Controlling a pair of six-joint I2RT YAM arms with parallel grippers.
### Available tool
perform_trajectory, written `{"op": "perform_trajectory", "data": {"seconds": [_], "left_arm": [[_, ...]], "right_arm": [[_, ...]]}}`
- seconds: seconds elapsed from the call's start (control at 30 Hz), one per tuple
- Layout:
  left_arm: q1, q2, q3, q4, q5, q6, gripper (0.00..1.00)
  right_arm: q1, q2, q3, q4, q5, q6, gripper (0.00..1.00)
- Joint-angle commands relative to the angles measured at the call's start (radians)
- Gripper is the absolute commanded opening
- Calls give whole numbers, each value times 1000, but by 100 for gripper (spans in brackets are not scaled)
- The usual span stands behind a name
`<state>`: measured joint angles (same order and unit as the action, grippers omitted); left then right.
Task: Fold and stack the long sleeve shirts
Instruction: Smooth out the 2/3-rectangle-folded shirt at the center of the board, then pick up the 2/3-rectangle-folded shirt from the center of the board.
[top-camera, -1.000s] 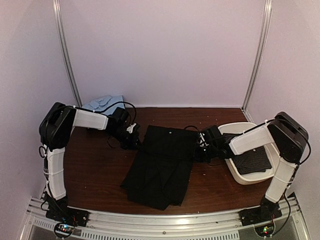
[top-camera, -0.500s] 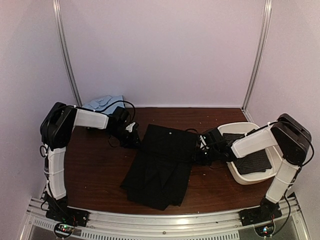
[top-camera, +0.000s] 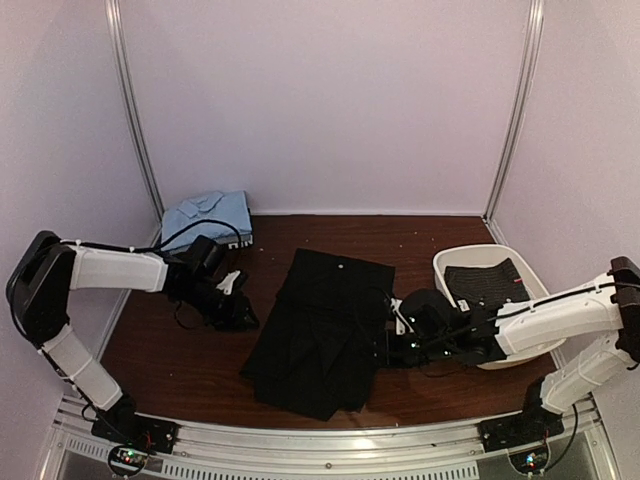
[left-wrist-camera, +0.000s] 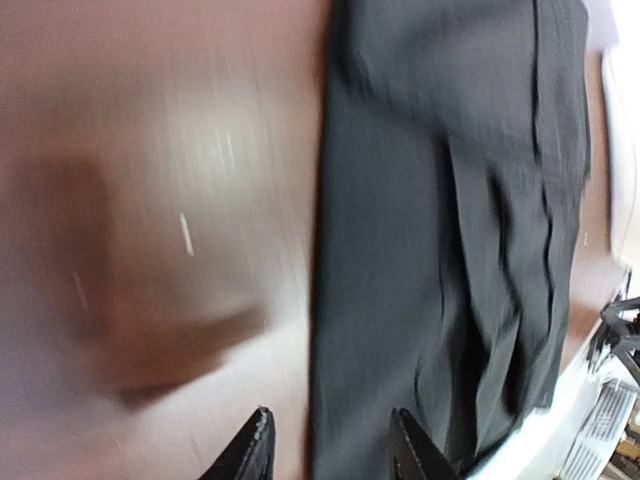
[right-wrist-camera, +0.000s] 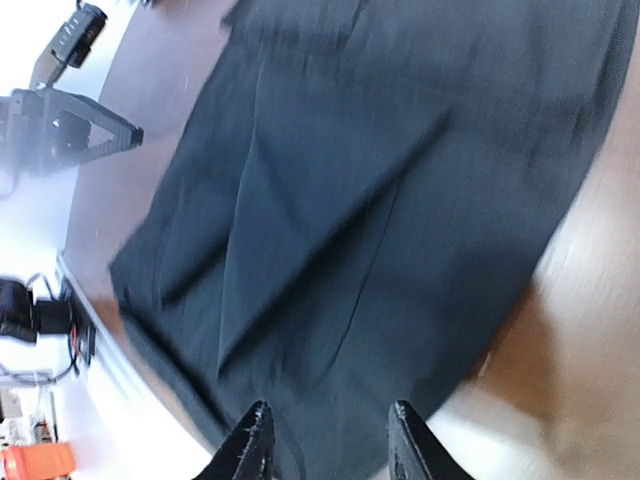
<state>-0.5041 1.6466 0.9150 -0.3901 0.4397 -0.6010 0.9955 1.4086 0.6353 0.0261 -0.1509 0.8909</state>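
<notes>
Brown table (top-camera: 170, 350): black shirt (top-camera: 325, 330) lies at ctr. L gripper (top-camera: 243, 319) near its left edge, R gripper (top-camera: 387, 346) at right edge; both claws apart, empty.

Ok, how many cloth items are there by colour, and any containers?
black shirt, spread out in the middle: 1
dark shirt, folded inside the container: 1
light blue garment, back left: 1
white bin: 1
Total: 4
</notes>
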Motion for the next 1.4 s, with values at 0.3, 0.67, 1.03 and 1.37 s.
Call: {"op": "perform_trajectory", "data": {"seconds": [0.3, 0.67, 1.03, 1.37], "left_arm": [[-113, -289, -329, 61, -5, -175, 43], [-158, -300, -365, 84, 39, -215, 39], [-187, -311, -353, 93, 77, -219, 16], [-186, -298, -149, 6, 104, -184, 0]], "right_arm": [[306, -86, -201, 155, 122, 408, 47], [369, 3, -260, 368, 146, 541, 39], [371, 52, -239, 410, 170, 550, 23], [307, -83, -170, 280, 193, 464, 0]]}}
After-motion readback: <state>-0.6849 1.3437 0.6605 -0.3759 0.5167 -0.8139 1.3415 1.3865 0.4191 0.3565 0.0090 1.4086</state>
